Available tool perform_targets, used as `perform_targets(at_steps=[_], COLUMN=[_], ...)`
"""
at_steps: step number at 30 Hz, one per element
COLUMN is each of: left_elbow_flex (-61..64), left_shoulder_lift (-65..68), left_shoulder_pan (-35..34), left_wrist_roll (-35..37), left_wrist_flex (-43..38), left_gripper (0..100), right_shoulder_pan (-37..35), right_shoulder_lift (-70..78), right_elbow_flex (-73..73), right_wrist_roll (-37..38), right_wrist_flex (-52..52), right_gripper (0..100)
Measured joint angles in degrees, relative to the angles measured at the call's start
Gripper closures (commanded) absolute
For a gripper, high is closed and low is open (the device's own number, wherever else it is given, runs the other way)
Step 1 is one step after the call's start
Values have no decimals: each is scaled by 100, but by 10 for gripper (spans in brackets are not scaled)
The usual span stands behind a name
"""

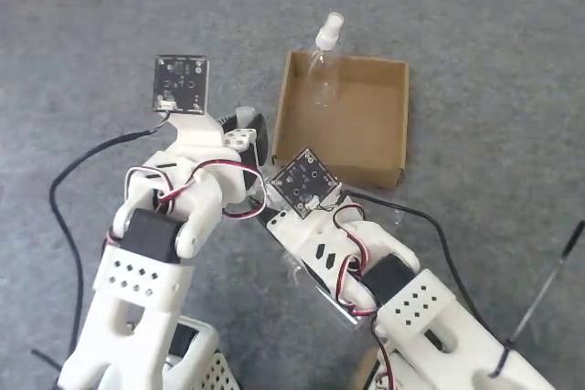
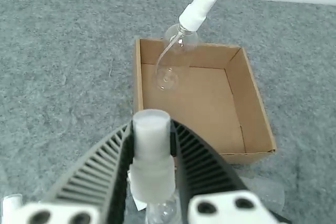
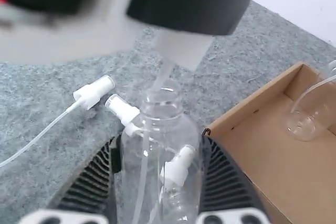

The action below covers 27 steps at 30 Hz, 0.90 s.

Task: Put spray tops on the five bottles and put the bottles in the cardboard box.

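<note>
Left wrist view gives us the left gripper (image 2: 152, 129), its jaws pinching a white spray top (image 2: 152, 153) by the head and holding it upright. From the right wrist view we see the right gripper (image 3: 160, 150), jaws pressed against the sides of a clear bottle (image 3: 157, 124) that stands upright between them. The spray top hangs just above the bottle's open neck, and its thin tube runs down into the neck.

Toward the far edge of the grey desk (image 1: 91, 52) lies the open cardboard box (image 1: 361, 148). We find one capped bottle (image 1: 323, 66) in it, leaning in the far corner on the left arm's side.

Near the held bottle, loose spray tops (image 3: 93, 90) lie on the desk, at least two, apart from the box.
</note>
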Motion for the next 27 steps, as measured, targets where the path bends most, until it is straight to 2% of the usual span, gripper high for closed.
perform_targets(at_steps=[6, 10, 18, 27], left_elbow_flex=[0, 0, 0, 0], left_shoulder_lift=[0, 0, 0, -9], left_shoulder_pan=[0, 0, 0, 9], left_wrist_roll=[-53, -334, -422, -413], left_wrist_flex=[0, 0, -193, -202], left_gripper=[987, 987, 987, 987], right_shoulder_pan=[0, 0, -9, -9], right_shoulder_lift=[-44, -97, -97, -88], right_elbow_flex=[141, 176, 571, 598], right_wrist_roll=[-9, -9, -9, -9], right_wrist_flex=[-9, -44, -932, -1231], right_gripper=[993, 993, 993, 993])
